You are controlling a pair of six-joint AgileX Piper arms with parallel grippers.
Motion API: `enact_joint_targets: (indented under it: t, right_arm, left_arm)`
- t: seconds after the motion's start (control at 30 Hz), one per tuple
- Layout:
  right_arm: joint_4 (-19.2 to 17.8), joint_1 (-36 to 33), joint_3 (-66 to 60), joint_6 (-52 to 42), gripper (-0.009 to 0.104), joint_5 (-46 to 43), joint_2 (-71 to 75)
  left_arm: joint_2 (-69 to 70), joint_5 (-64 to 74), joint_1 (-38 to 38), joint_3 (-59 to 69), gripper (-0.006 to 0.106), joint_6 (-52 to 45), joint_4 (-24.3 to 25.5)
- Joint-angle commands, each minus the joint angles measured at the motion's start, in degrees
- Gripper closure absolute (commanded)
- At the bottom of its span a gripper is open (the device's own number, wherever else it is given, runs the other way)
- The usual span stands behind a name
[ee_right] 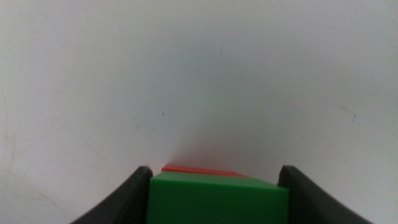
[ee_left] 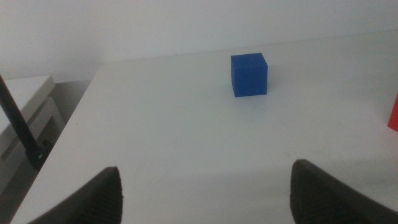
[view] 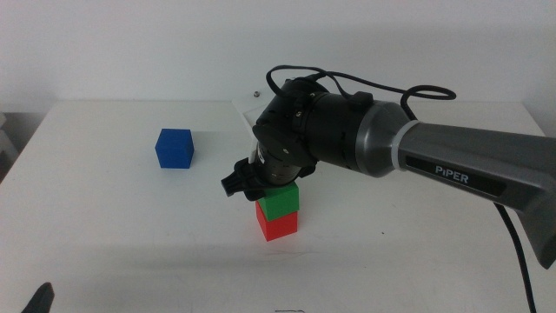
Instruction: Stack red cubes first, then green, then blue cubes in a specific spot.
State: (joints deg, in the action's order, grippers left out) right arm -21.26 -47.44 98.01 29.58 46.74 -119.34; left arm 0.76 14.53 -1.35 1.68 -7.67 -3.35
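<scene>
The green cube (view: 281, 202) sits on top of the red cube (view: 278, 224) in the middle of the white table (view: 104, 235). My right gripper (view: 274, 186) comes down on the stack from the right and is shut on the green cube. In the right wrist view its jaws (ee_right: 214, 186) press both sides of the green cube (ee_right: 217, 200), and a strip of the red cube (ee_right: 199, 169) shows beyond it. The blue cube (view: 175, 148) stands alone at the back left and also shows in the left wrist view (ee_left: 249, 74). My left gripper (ee_left: 205, 193) waits open at the front left corner (view: 39, 297).
The right arm's thick body (view: 452, 161) and its cables span the table's right half above the stack. A grey ledge (ee_left: 25, 118) lies beyond the table's left edge. The red cube's edge (ee_left: 393, 115) shows in the left wrist view.
</scene>
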Motion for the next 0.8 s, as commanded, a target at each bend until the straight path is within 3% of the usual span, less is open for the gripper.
enact_joint_targets:
  t: [0.0,0.17,0.3,0.47,0.63,0.77]
  right_arm:
    - [-2.26,0.33,1.36,-0.4,0.096,-1.2,2.79]
    - [-2.08,0.33,1.36,2.05,0.094,-0.57,2.41]
    - [-2.28,0.33,1.36,3.74,0.082,-0.16,2.41]
    - [-2.23,0.33,1.36,3.74,0.056,0.73,2.41]
    - [-1.66,0.33,1.48,5.2,0.02,3.48,2.47]
    - [-1.36,0.33,2.84,5.45,0.002,6.5,2.6]
  left_arm:
    - [1.17,-4.42,-0.14,-0.19,0.01,0.02,-0.49]
    - [1.17,-4.42,-0.14,-0.19,0.01,0.02,-0.49]
    - [1.17,-4.42,-0.14,-0.19,0.01,0.02,-0.49]
    - [1.17,-4.42,-0.14,-0.19,0.01,0.02,-0.49]
    - [1.17,-4.42,-0.14,-0.19,0.01,0.02,-0.49]
    - [1.17,-4.42,-0.14,-0.19,0.01,0.02,-0.49]
